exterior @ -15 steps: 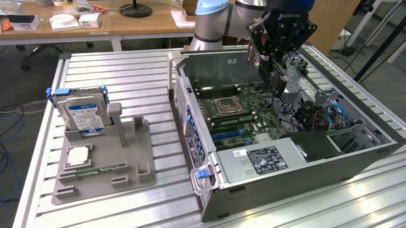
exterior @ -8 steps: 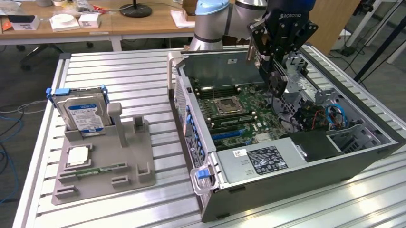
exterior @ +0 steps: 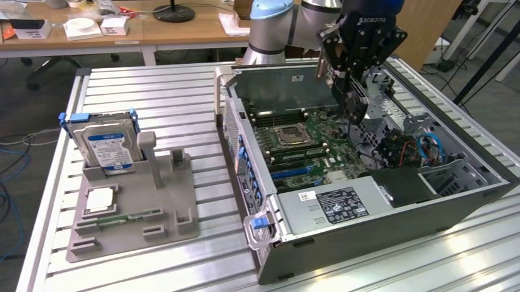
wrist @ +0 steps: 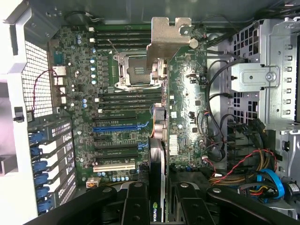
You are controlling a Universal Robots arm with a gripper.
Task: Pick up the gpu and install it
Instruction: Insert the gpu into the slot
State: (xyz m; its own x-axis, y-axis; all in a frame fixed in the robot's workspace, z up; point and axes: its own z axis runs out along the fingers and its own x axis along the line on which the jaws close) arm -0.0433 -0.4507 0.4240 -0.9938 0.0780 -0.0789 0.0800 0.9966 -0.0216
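Note:
My gripper (exterior: 355,73) hangs over the open computer case (exterior: 243,176) and is shut on the gpu (exterior: 355,106), which stands on edge above the motherboard (exterior: 305,146). In the wrist view the gpu (wrist: 158,140) shows edge-on, a thin black-and-green card. It runs from between my black fingers (wrist: 136,204) to its silver bracket (wrist: 168,40). The card hovers above the board, beside the CPU socket (wrist: 133,70) and to one side of the blue slot (wrist: 119,127) and the white slot (wrist: 115,166). The gripper (wrist: 158,206) clamps it from both faces.
On the exterior view's left a grey holder (exterior: 162,225) carries a blue-labelled hard drive (exterior: 109,143), a processor chip (exterior: 99,199) and a narrow RAM stick (exterior: 130,217). Cables (wrist: 243,168) and drive cages (wrist: 262,75) crowd one side of the case. Desks stand behind the slatted table (exterior: 162,91).

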